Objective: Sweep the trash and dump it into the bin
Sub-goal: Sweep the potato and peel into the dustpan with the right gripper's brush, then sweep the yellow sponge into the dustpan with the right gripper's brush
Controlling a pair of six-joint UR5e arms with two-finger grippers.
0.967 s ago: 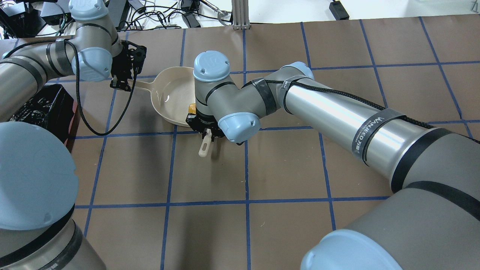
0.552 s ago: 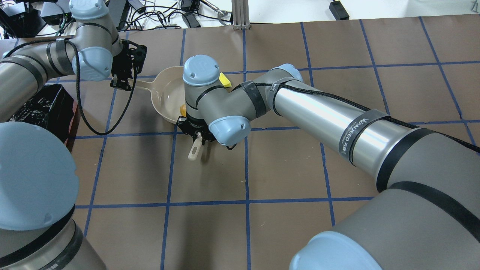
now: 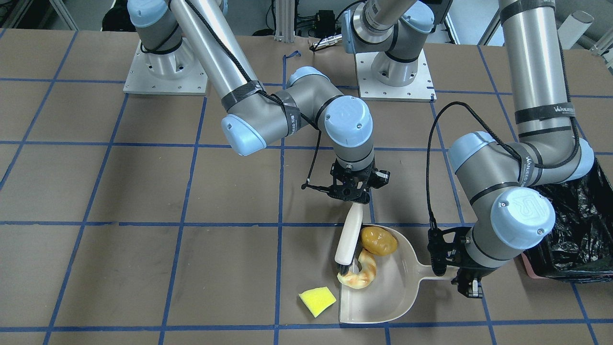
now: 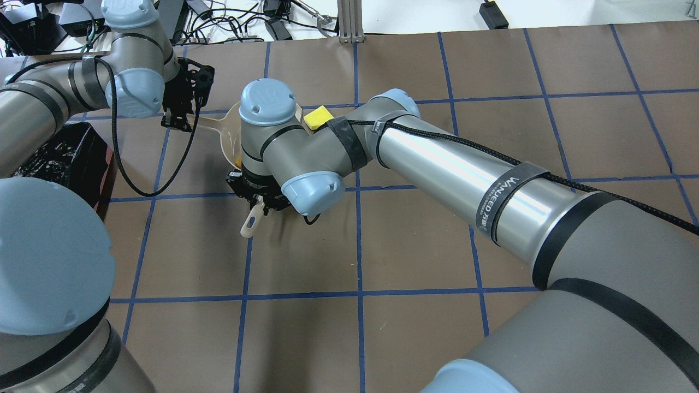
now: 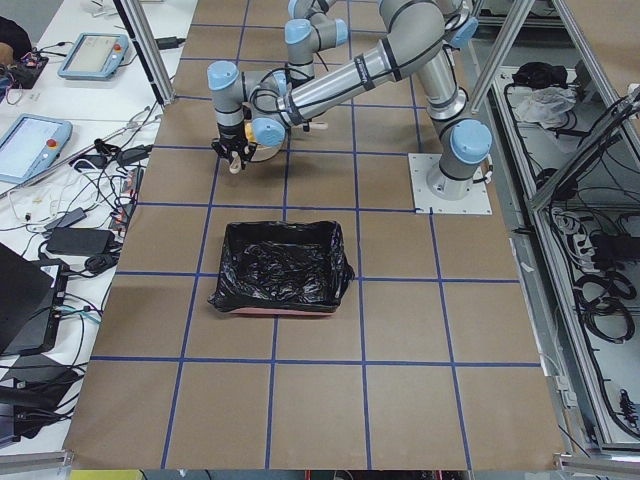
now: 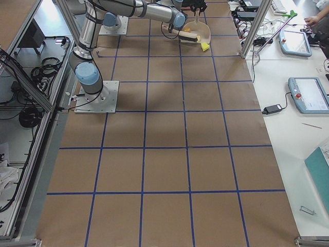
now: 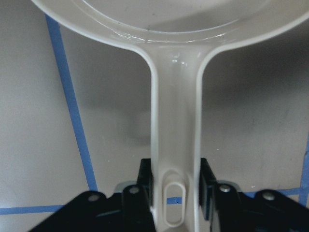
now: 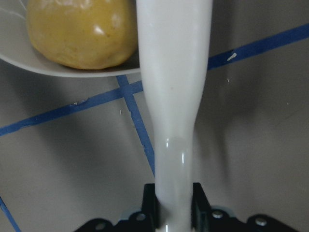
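Trash, three pieces: the potato (image 3: 378,240), glossy brown-yellow, is sitting inside the beige dustpan (image 3: 383,297) against its rim on the robot's side. The peel strip (image 3: 360,274), curled and pale orange-cream, is lying in the pan at its open mouth, just beside the potato and touching the bristles of the brush (image 3: 348,235). The sponge wedge (image 3: 317,300), yellow with a thin green edge, is lying on the table (image 3: 143,191) just outside the mouth, on the robot's right of the pan. The bin (image 3: 582,225), lined with a crinkly black bag and showing a pink base edge, is standing on the robot's left of the pan, apart from it. The right gripper (image 8: 174,200) is pinching the white brush handle, with the brush tilting down into the pan. The left gripper (image 7: 175,188) is clamping the end of the dustpan's handle, both fingers pressing its sides. Writing: a black strap (image 4: 508,188) on the right arm is reading roughly "WANJEED", followed by characters too small to read. The blue joint cap (image 3: 524,207) is carrying an embossed "UR" mark.
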